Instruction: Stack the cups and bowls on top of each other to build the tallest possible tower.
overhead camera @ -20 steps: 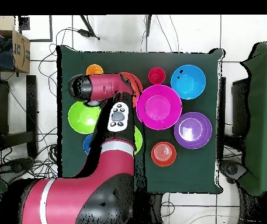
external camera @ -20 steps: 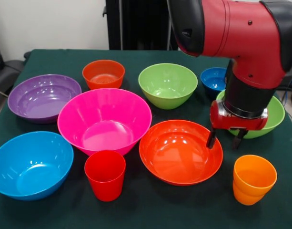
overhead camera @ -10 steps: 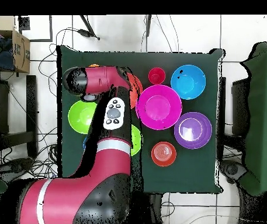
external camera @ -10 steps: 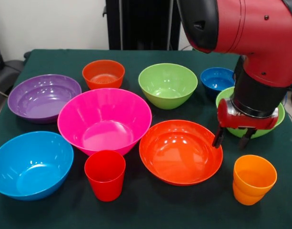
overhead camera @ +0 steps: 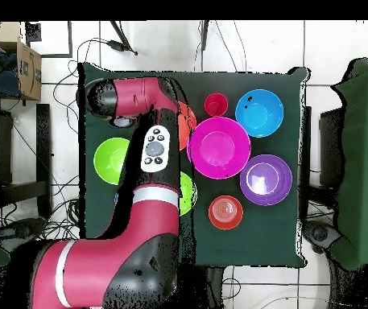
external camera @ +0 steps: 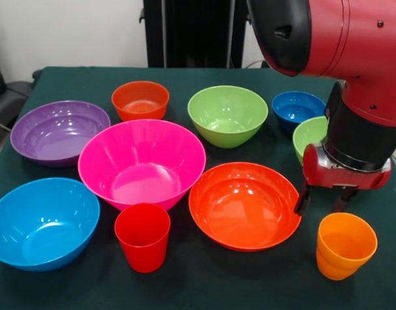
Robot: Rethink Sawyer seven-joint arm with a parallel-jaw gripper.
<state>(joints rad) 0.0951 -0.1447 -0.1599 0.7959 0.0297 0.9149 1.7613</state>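
Observation:
My gripper hangs open with nothing between its fingers, just behind and above the orange cup at the front right. To its left lies the large orange-red bowl. The red cup stands upright in front of the pink bowl. Around them sit the light blue bowl, the purple bowl, the small orange-red bowl, a lime green bowl and the small blue bowl. All stand apart, none stacked. In the overhead view the arm hides the gripper.
A second lime green bowl sits partly hidden behind the arm's wrist. The dark green table cloth carries everything. Boxes and cables lie on the tiled floor around the table.
The gripper has moved toward the picture's right and front in the front view, from over the large orange-red bowl's rim to just behind the orange cup. It has stayed open.

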